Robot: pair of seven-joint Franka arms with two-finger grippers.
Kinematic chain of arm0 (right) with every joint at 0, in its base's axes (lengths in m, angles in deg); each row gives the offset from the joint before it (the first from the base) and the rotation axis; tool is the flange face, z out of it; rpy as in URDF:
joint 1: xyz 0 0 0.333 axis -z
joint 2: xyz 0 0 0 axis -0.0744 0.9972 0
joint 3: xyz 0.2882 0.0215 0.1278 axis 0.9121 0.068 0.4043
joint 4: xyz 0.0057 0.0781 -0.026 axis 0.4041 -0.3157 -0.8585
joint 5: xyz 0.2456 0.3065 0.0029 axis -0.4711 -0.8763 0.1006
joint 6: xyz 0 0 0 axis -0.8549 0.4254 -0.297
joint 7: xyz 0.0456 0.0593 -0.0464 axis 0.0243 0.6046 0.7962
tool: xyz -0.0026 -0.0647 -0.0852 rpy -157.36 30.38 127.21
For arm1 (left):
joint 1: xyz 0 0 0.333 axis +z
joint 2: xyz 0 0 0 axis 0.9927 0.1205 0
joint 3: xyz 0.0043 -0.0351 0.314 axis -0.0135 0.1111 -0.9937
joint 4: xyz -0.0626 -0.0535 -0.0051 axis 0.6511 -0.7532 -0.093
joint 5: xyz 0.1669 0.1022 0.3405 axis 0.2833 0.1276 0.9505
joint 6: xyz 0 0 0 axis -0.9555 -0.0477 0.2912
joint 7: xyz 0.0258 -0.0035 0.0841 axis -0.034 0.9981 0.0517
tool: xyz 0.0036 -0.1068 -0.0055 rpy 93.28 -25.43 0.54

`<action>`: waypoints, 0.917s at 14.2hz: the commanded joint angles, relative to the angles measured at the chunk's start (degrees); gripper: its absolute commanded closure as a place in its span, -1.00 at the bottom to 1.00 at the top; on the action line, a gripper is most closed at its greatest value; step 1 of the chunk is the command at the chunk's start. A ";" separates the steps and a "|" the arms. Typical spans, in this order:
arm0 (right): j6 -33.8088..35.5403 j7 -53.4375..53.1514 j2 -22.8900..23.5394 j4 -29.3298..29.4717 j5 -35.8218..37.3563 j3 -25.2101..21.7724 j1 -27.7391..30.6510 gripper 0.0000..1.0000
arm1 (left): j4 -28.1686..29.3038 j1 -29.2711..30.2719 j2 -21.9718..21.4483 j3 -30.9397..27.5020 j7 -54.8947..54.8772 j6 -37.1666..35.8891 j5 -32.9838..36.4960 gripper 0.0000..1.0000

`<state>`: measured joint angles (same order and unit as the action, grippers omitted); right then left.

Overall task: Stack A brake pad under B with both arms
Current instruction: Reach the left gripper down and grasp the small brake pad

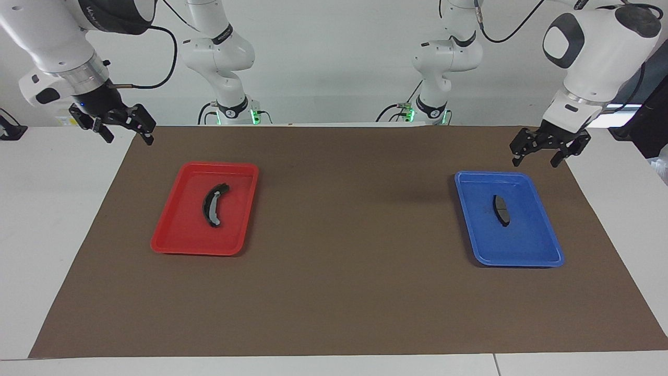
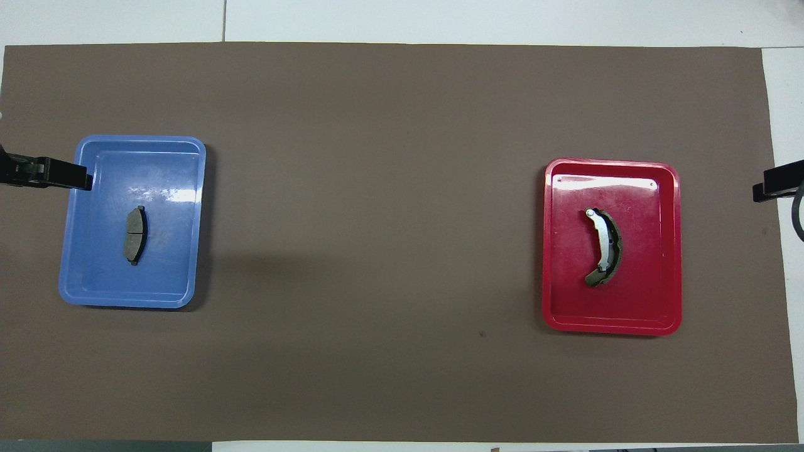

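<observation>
We see the short, nearly straight dark grey A brake pad lying flat in a blue plastic tray toward the left arm's end of the brown table mat, and the long crescent-curved black pad B, with its light strip, lying in a red plastic tray toward the right arm's end. The left gripper hangs in the air with fingers spread and empty over the blue tray's outer edge. The right gripper hangs likewise released and empty by the middle of the mat's other end.
</observation>
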<state>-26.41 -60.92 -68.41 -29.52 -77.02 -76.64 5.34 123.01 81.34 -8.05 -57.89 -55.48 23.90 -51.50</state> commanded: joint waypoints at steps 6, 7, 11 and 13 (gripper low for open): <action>-1.67 0.34 -2.31 -4.43 0.80 0.40 0.15 -1.00 | 15.21 4.11 6.09 -0.29 -3.60 19.17 -0.41 -1.00; -2.02 0.34 -2.40 -4.87 0.80 0.58 0.15 -1.00 | 17.14 4.37 6.80 -0.29 -4.57 22.41 -0.41 -1.00; -10.36 0.34 -5.65 -13.38 0.72 0.58 -1.96 -1.00 | 21.81 5.25 10.50 -0.29 -6.16 30.17 -0.41 -0.99; -13.61 0.26 -6.70 -16.98 0.72 0.58 -1.96 -1.00 | 22.43 5.52 11.72 -0.29 -6.25 31.40 -0.41 -0.96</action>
<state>-36.14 -60.92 -71.71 -40.53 -77.02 -76.34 3.13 144.05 86.14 3.46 -58.34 -60.36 52.92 -51.50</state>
